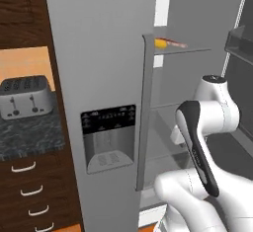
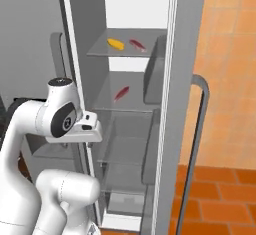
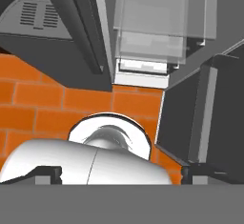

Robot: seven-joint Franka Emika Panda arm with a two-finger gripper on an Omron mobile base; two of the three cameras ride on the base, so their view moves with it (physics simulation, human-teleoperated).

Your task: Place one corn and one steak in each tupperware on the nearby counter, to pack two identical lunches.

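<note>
We see an open fridge (image 2: 170,9) with corn (image 2: 115,43) and steak (image 2: 137,44) on its top shelf; our gripper (image 3: 119,173) is spread wide, empty.

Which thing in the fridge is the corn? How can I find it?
Look inside the open fridge at its top glass shelf. Two small things lie there side by side: the corn is the little yellow cob on the left. Its neighbour, the steak, is a flat red strip, and another red strip lies one shelf lower.
</note>
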